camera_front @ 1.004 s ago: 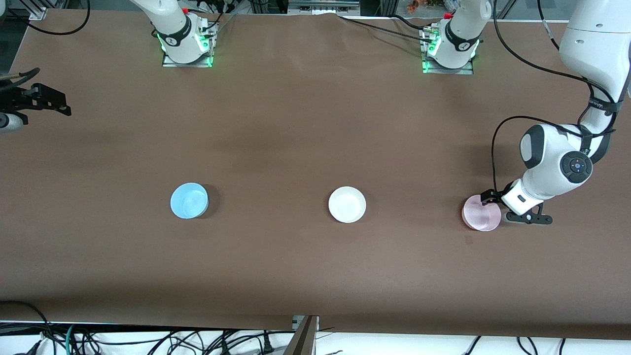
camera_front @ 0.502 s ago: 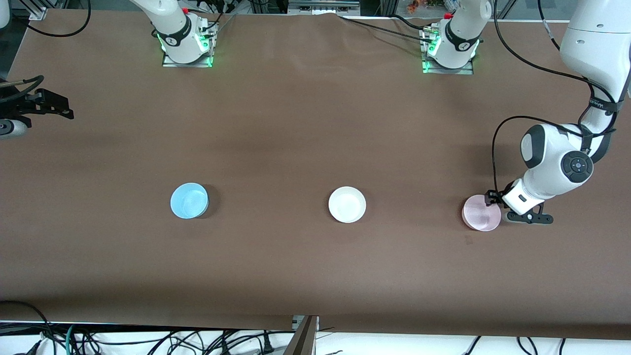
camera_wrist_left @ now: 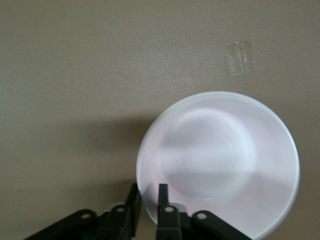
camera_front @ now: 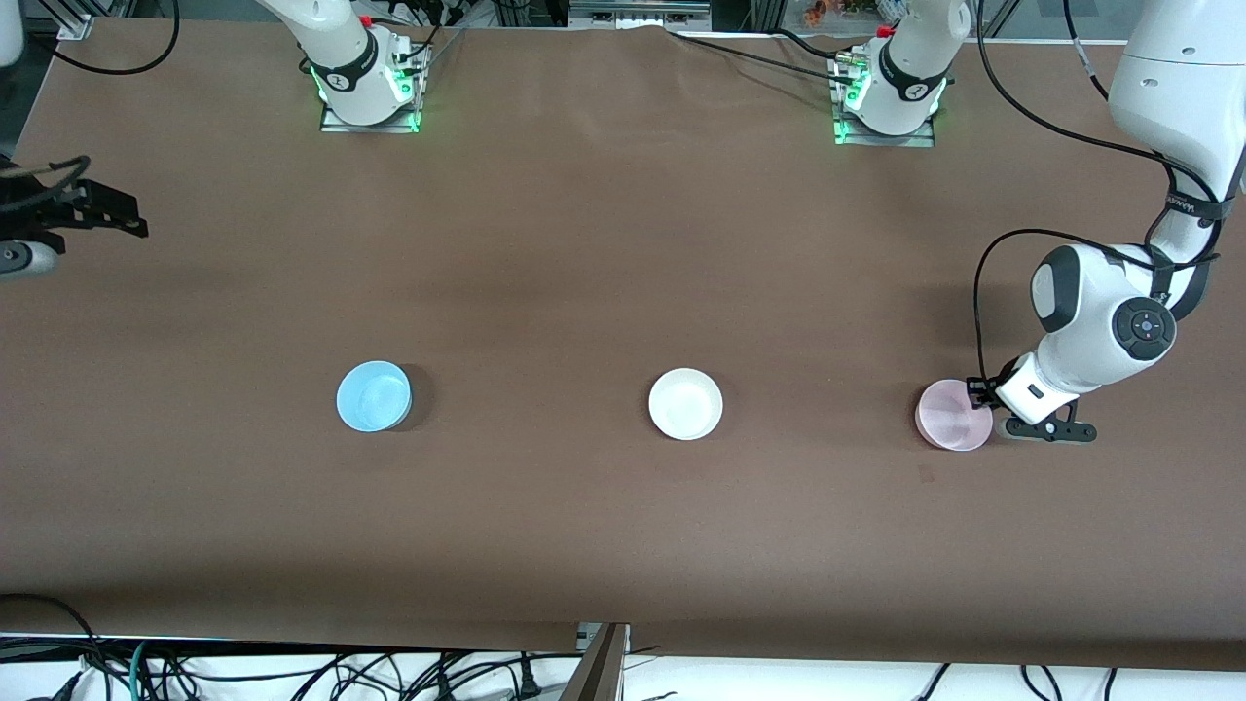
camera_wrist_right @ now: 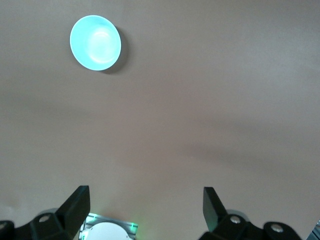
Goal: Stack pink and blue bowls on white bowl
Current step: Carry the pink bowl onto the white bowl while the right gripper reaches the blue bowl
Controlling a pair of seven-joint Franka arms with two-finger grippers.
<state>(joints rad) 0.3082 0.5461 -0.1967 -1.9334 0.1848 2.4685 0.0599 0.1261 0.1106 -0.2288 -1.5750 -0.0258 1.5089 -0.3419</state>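
Note:
The pink bowl (camera_front: 952, 417) sits toward the left arm's end of the table. My left gripper (camera_front: 976, 392) is low at its rim. In the left wrist view my left gripper (camera_wrist_left: 148, 189) is shut on the rim of the pink bowl (camera_wrist_left: 220, 160), one finger inside and one outside. The white bowl (camera_front: 685, 403) stands in the middle of the table. The blue bowl (camera_front: 373, 395) stands toward the right arm's end and also shows in the right wrist view (camera_wrist_right: 95, 42). My right gripper (camera_front: 127, 219) waits open and empty over the table's edge at the right arm's end, jaws wide in its wrist view (camera_wrist_right: 145, 195).
A strip of clear tape (camera_wrist_left: 240, 57) lies on the brown table near the pink bowl. The two arm bases with green lights (camera_front: 368, 92) (camera_front: 884, 97) stand along the table edge farthest from the front camera. Cables (camera_front: 292, 672) hang below the nearest edge.
The left gripper's fingers have closed on the pink bowl's rim, and hand and bowl have shifted slightly toward the left arm's end. The right gripper has drifted a little.

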